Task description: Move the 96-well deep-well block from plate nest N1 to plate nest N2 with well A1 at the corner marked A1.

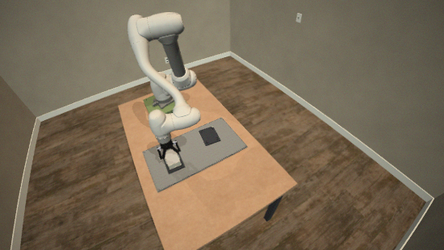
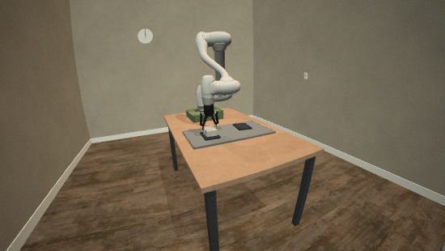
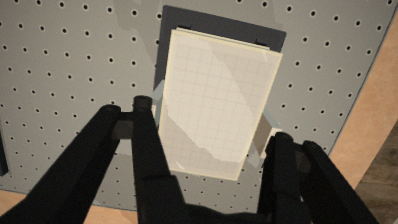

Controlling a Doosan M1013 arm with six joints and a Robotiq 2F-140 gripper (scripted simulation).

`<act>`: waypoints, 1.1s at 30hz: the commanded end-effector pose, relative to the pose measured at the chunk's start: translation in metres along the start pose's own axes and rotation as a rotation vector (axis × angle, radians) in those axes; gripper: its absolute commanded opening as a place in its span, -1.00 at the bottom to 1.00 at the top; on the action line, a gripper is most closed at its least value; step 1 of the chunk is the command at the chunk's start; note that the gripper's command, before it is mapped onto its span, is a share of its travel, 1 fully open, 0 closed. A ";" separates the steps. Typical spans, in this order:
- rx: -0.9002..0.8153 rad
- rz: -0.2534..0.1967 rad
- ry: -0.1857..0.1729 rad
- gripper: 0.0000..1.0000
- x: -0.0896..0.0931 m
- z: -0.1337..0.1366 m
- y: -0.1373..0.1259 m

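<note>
The white deep-well block [image 1: 173,160] is between my gripper's [image 1: 169,154] fingers, which are shut on its long sides. It hangs low over the dark plate nest N2 [image 1: 177,168], at the left of the grey perforated mat [image 1: 219,151] in the top view. In the wrist view the block [image 3: 217,102] covers most of nest N2 [image 3: 220,25], whose far edge shows beyond it. My gripper [image 3: 208,101] holds it upright, wells up. I cannot tell whether it touches the nest. Nest N1 [image 1: 210,135] is empty. In the exterior view the block [image 2: 209,131] is just above the nest.
The green mount [image 1: 155,105] of the arm stands at the far end of the wooden table. The mat's near edge and the table's side edge [image 3: 370,125] lie close to nest N2. Nest N1 [image 2: 243,126] sits further right on the mat.
</note>
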State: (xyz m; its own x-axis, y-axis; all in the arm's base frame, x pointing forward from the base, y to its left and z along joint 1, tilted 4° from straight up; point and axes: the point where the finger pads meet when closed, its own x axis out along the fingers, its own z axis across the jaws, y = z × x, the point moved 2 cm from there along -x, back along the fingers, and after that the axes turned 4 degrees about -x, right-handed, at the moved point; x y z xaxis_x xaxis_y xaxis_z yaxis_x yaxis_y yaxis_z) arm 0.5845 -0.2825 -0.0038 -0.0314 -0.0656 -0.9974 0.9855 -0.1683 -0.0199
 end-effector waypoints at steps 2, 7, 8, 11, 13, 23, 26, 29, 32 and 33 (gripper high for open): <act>0.000 0.000 0.000 -1.00 0.000 0.000 0.000; 0.000 0.000 0.000 -1.00 0.001 0.000 0.000; 0.000 0.000 0.000 -1.00 0.001 0.000 0.000; 0.000 0.000 0.000 -1.00 0.002 0.000 0.000; 0.000 0.000 0.000 -1.00 0.002 0.000 0.000; 0.000 0.000 0.000 -1.00 0.004 0.000 0.000; 0.000 0.000 0.000 -1.00 0.004 0.000 0.000; 0.000 0.000 0.000 -1.00 0.004 0.000 0.000; 0.000 0.000 0.000 -1.00 0.005 0.000 0.000; 0.000 0.000 0.000 -1.00 0.005 0.000 0.000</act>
State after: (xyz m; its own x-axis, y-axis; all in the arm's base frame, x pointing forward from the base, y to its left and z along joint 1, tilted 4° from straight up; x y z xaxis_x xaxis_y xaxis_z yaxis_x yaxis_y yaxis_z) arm 0.5844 -0.2828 -0.0086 -0.0314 -0.0656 -0.9974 0.9855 -0.1683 -0.0199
